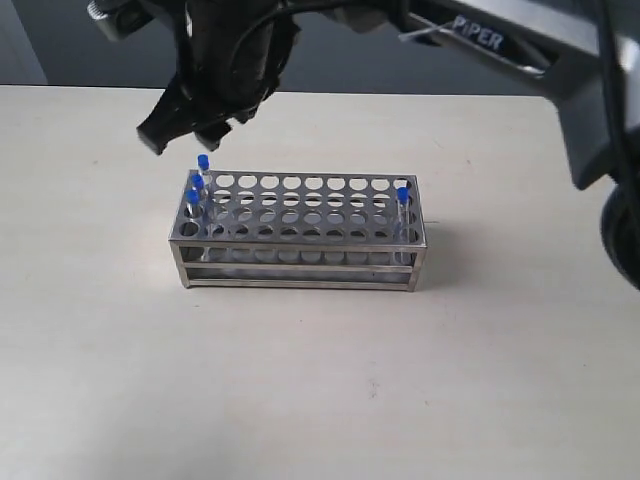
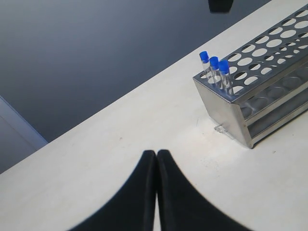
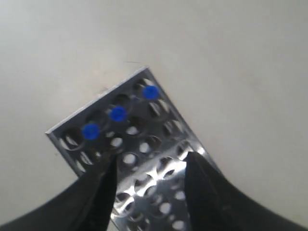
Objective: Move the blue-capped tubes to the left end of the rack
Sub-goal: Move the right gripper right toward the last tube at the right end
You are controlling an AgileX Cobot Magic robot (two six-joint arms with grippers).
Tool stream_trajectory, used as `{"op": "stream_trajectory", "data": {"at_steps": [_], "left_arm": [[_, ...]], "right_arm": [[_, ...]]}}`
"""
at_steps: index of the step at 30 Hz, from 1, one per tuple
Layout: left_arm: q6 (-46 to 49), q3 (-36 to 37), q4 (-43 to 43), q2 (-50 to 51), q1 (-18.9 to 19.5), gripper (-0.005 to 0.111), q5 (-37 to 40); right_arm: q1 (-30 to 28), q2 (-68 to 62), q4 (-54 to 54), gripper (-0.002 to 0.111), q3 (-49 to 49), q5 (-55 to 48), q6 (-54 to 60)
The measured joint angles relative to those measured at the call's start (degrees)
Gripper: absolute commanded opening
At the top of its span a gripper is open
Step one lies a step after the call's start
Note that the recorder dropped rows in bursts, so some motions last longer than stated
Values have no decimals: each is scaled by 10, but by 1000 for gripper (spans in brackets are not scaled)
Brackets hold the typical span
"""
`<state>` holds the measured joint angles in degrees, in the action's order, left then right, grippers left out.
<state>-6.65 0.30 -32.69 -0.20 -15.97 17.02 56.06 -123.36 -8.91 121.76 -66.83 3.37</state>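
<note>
The silvery rack (image 1: 300,268) stands mid-table. Three blue-capped tubes (image 1: 198,182) stand in a line of holes at its left end. A fourth blue-capped tube (image 1: 402,196) stands at its right end, near the front. My right gripper (image 1: 185,135) reaches across and hangs open just above and behind the left end. In the right wrist view the right gripper (image 3: 150,161) is open over the rack's plate (image 3: 144,168), with nothing between the fingers and the three caps (image 3: 118,114) just beyond them. My left gripper (image 2: 156,154) is shut and empty over bare table, well short of the rack (image 2: 226,108) and its tubes (image 2: 213,61).
The right arm (image 1: 500,40) spans the top of the exterior view. The beige table (image 1: 320,400) ends at a dark background behind the rack. A dark fingertip (image 2: 221,5) of the other gripper shows at the edge of the left wrist view.
</note>
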Motion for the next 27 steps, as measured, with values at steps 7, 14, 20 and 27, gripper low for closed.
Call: {"op": "stream_trajectory", "data": {"at_steps": [7,14,20,27], "left_arm": [[0,0,0,0,0,1,0],[0,0,0,0,0,1,0],[0,0,0,0,0,1,0],[0,0,0,0,0,1,0]], "right_arm": [[-85,63,-11,45,-46,-26,-41],[-129,123,28,45,-207,-33,-49],[-132,123,38,45,-253,-33,-54],[-143,123,12,45,-286,-33,-61]]}}
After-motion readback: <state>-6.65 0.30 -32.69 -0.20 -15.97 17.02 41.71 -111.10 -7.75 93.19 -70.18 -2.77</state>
